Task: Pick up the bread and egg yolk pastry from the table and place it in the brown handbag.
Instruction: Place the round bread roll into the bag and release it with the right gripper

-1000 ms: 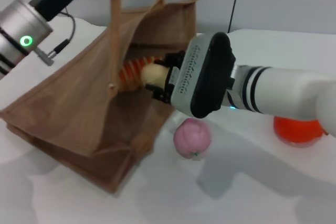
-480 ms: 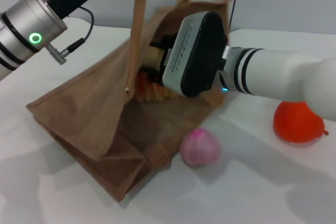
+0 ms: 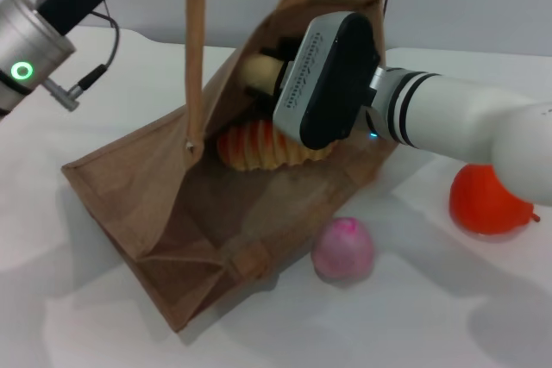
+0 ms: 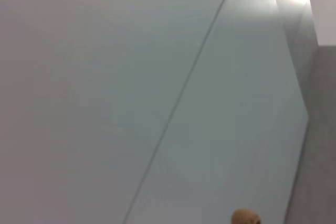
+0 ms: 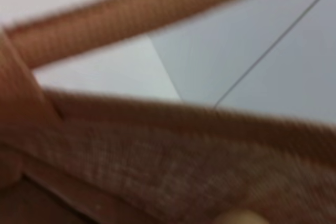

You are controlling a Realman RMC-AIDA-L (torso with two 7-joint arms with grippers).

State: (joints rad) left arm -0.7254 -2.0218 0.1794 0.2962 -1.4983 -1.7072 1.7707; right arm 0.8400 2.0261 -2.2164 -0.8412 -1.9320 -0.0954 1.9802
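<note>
Right gripper (image 3: 269, 77), clamped on the egg yolk pastry (image 3: 261, 70), has pushed deeper into the brown handbag (image 3: 164, 178) above the bread (image 3: 263, 146); release seems next; left gripper, out of view, holds a handle up.

Even, bright light — soft shadows; the right wrist view is blurred.

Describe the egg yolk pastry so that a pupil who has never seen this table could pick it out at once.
Find the brown handbag held open on the white table. At its mouth, the right gripper reaches in, above the striped bread inside. The pastry is the small pale beige ball in that gripper, smooth and plain, unlike the pink ball on the table.
</note>
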